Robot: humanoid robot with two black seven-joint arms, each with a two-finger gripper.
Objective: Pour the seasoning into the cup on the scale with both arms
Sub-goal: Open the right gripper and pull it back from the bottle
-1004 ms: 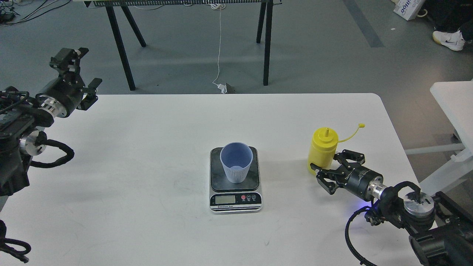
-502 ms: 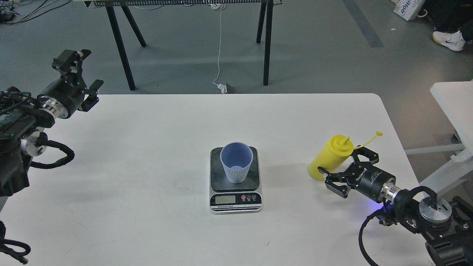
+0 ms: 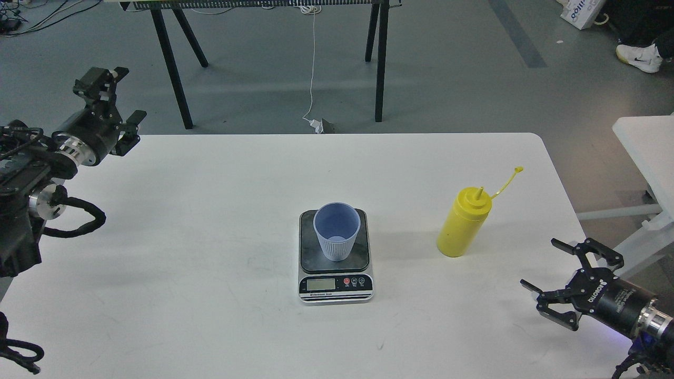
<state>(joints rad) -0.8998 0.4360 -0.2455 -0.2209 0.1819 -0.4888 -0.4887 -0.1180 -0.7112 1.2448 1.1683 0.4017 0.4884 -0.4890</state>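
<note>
Two grippers hang spread wide and empty over the white bench (image 3: 210, 221): the left gripper (image 3: 113, 100) above the far left corner, the right gripper (image 3: 566, 273) near the right edge toward the near corner. The seasoning (image 3: 463, 226) stands upright toward the right edge, well apart from both, cap dangling on its tether. The cup (image 3: 337, 231) sits on the scale (image 3: 336, 284) mid-bench.

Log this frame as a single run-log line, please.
phase: post-release retreat | yellow plastic squeeze bottle: upright on table, free | light-blue ribbed cup: on scale | right gripper: open, apart from bottle | left gripper: open, raised
</note>
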